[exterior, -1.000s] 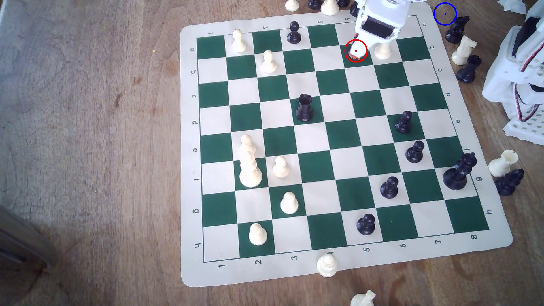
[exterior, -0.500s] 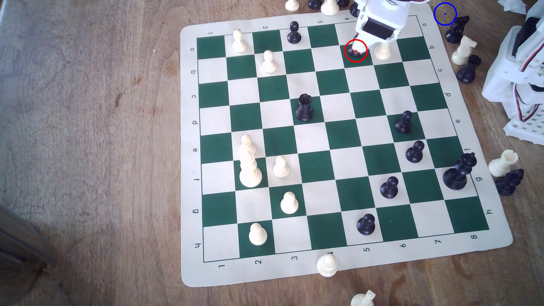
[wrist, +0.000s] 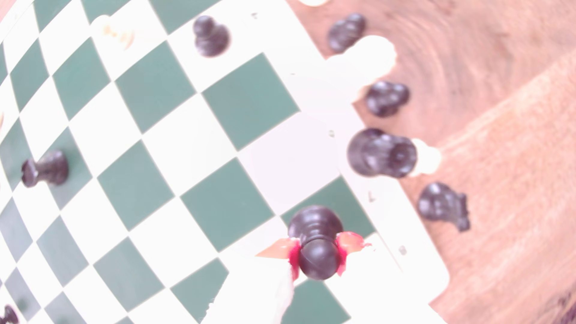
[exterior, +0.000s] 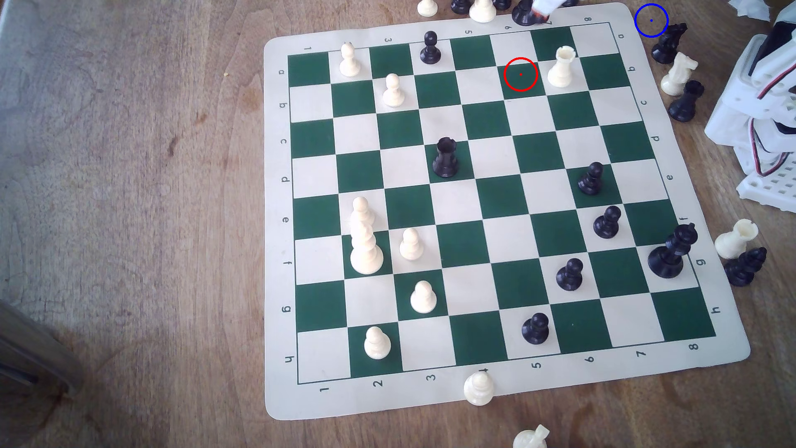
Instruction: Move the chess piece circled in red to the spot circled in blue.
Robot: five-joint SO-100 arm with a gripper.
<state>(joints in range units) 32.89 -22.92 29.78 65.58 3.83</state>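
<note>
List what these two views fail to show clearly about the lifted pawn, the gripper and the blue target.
- Black pawn: blurred in the wrist view; in the exterior view, cut by the top edge beside the gripper.
- Its height above the board: neither view settles it.
- Blue ring: whether nearby black pieces crowd it is unclear from this angle.

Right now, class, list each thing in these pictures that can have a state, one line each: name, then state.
Hand: shut on the black pawn.
Black pawn: gripped at its ball head, lifted clear of the board.
Red-ringed square: bare, no piece on it.
Blue-ringed spot: bare wood, nothing placed yet.
White rook: upright beside the red ring.
Black rook: upright mid-board.
</note>
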